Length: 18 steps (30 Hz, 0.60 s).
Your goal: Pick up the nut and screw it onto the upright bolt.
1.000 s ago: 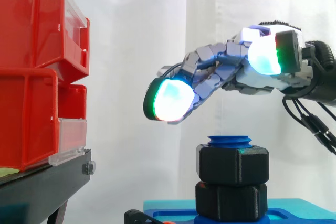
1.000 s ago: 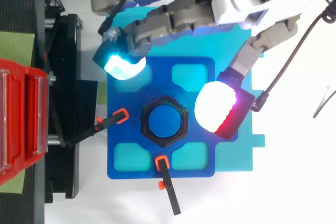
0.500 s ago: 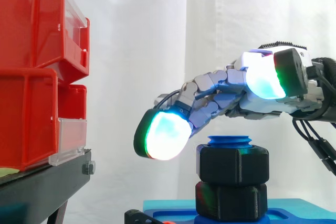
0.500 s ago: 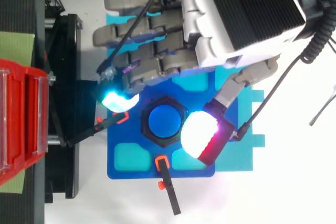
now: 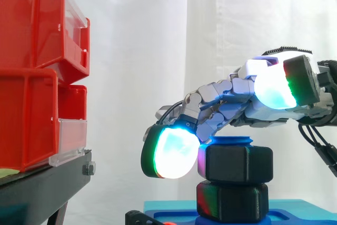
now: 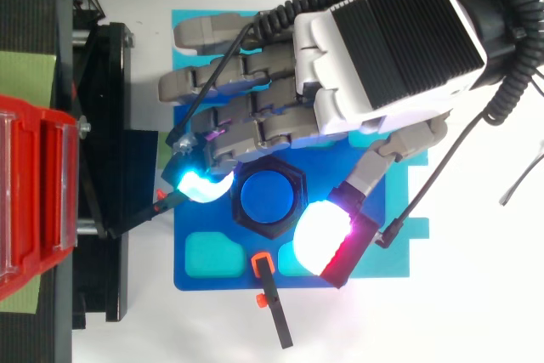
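The hand (image 6: 382,48) hangs over the blue bolt (image 6: 265,197), its fingertip and thumb not yet pinching the upper black nut (image 5: 239,164).

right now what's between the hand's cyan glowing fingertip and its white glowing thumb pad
The black hexagonal nut on the blue upright bolt lies between the cyan fingertip and thumb pad; the top view shows this.

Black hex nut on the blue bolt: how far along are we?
Done: the upper black hex nut sits near the top of the blue upright bolt, above a second black nut. In hand: the robot hand arches over it. Left: screwing it down the thread.
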### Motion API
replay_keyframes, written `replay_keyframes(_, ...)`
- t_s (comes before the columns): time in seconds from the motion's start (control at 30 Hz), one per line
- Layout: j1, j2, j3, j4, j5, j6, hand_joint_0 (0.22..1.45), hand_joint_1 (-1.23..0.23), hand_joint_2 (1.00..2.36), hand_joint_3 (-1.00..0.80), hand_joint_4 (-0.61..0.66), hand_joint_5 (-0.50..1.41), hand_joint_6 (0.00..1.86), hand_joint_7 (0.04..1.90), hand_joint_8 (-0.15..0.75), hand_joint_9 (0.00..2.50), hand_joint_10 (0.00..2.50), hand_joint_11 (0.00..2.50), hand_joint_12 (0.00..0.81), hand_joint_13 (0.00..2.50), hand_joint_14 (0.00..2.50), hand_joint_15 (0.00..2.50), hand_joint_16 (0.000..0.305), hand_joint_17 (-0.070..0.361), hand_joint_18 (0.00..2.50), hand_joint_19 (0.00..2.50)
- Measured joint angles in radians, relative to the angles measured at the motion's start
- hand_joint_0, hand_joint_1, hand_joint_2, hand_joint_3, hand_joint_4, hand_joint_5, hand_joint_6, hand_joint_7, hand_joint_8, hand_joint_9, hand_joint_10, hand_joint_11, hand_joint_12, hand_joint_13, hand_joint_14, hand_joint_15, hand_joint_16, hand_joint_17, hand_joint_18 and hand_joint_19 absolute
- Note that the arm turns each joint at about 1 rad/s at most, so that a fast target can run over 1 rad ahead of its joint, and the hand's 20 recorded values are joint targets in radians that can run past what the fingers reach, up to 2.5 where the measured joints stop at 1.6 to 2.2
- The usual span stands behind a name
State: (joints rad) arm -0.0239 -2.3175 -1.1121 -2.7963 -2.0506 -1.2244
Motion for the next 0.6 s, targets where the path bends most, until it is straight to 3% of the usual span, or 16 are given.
replay_keyframes(0.6,-0.012,0.000,0.000,0.003,-0.005,0.003,0.51,-0.23,1.00,-0.50,0.23,-0.03,0.50,1.34,0.287,0.76,0.00,0.00,0.279,0.30,0.00,0.00,0.030,0.067,0.00,0.00)
